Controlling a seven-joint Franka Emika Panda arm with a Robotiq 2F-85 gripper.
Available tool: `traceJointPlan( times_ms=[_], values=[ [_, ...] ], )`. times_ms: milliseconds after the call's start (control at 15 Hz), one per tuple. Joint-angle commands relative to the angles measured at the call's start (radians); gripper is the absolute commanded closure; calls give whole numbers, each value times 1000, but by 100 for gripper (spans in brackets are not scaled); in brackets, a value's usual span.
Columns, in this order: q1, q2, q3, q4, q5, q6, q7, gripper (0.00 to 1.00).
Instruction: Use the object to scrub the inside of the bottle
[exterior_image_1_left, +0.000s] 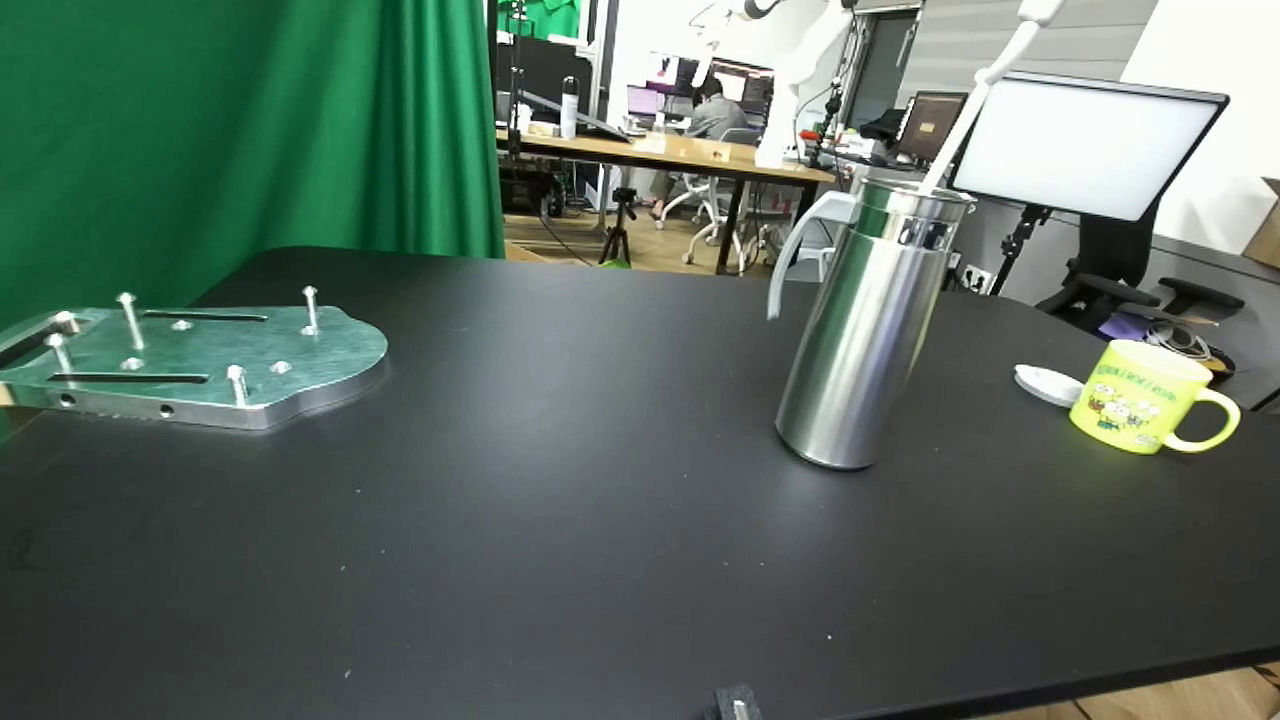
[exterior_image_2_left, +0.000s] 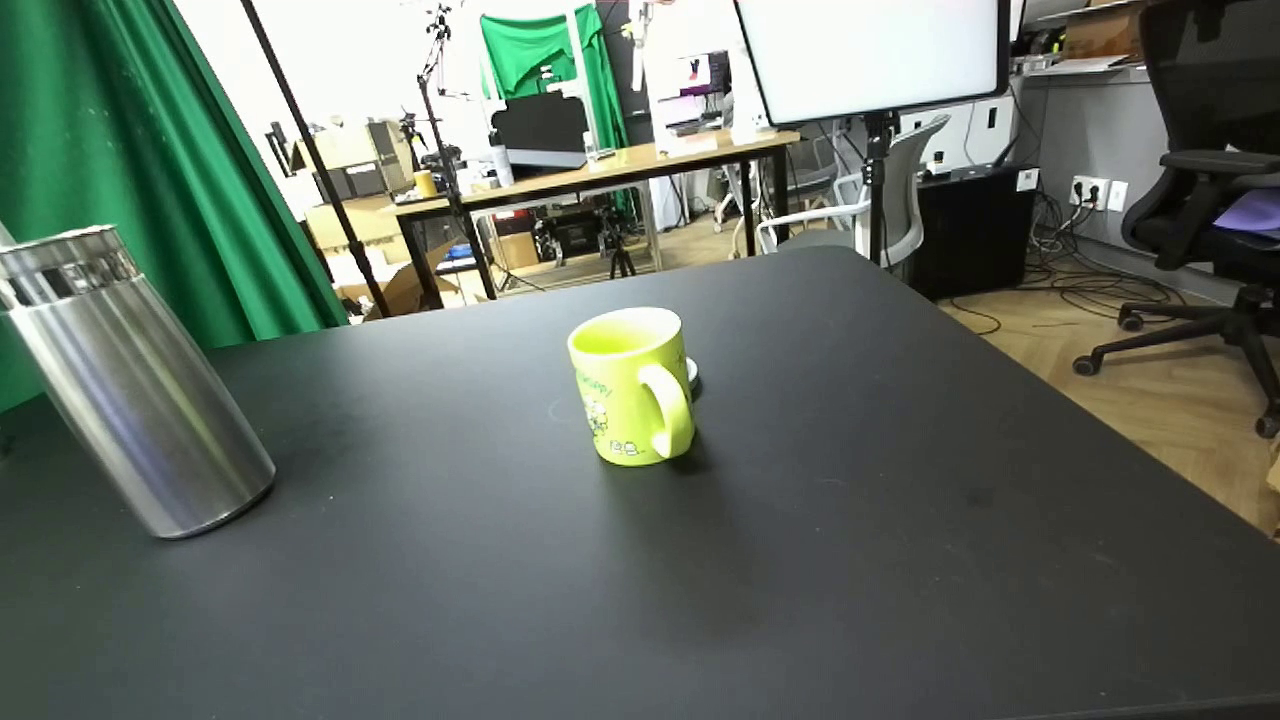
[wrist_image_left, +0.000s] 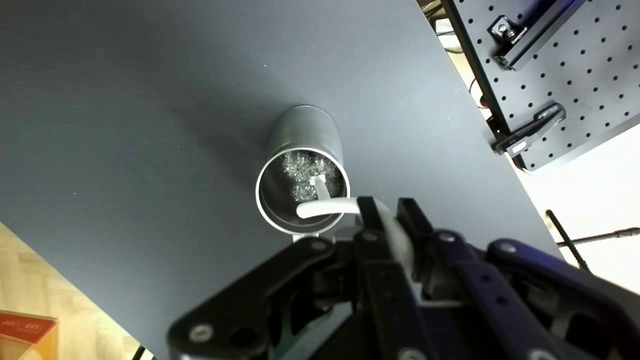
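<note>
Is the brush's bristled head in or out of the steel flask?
In: the wrist view shows the bristled head inside the steel flask, and in an exterior view the white brush handle leads down into it.

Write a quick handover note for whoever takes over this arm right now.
Gripper: looks shut on the handle of the white-handled brush.
Bottle: standing on the black table, mouth uncovered.
Done: the bristle head is inside the bottle.
Left: scrubbing the inside; these pictures can't show whether any has begun.
Nearby: yellow-green mug, apart from the bottle.
</note>
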Motion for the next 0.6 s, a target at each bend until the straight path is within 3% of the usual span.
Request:
traceJointPlan(
  times_ms=[0, 267, 533],
  values=[
    [3, 52, -93, 48, 45, -36, -121, 96],
    [-19, 126, -145, 44, 79, -33, -242, 96],
    [-42, 217, -126, 42, 85, -30, -276, 96]
  ],
)
